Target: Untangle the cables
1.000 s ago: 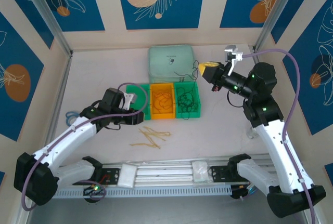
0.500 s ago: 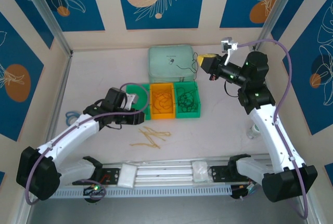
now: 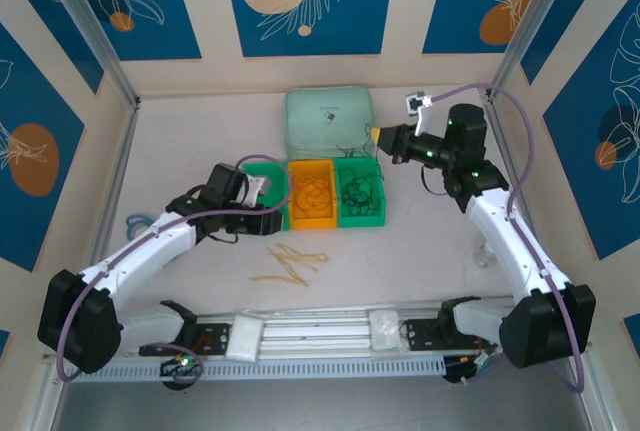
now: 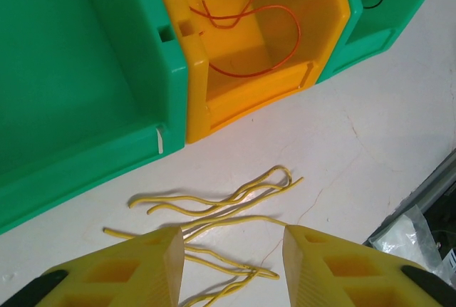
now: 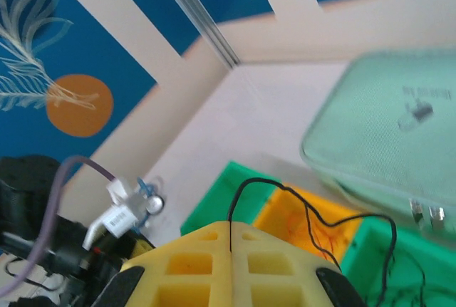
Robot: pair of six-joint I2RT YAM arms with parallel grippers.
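Observation:
Several pale yellow cables (image 3: 290, 263) lie loose on the table in front of the bins. My left gripper (image 3: 268, 213) hangs above them, open, and between its fingertips (image 4: 231, 239) there is nothing but the cables (image 4: 228, 200) on the table below. Orange-red cables (image 3: 312, 191) sit in the orange bin (image 3: 311, 219), black ones (image 3: 360, 191) in the green bin (image 3: 363, 219) to its right. My right gripper (image 3: 380, 136) is raised behind that bin, shut on a black cable (image 5: 313, 211) that leaves its fingertips (image 5: 230, 229) and trails down toward the bins.
A green bin (image 3: 262, 173) holding no cables stands left of the orange one. A pale green case (image 3: 329, 121) lies behind the bins. A small blue object (image 3: 137, 220) is at the left, a small white one (image 3: 487, 251) at the right. A metal rail (image 3: 320, 336) runs along the front.
My right gripper has come down and slightly left with the black cable in it. The left arm has edged slightly right, still open.

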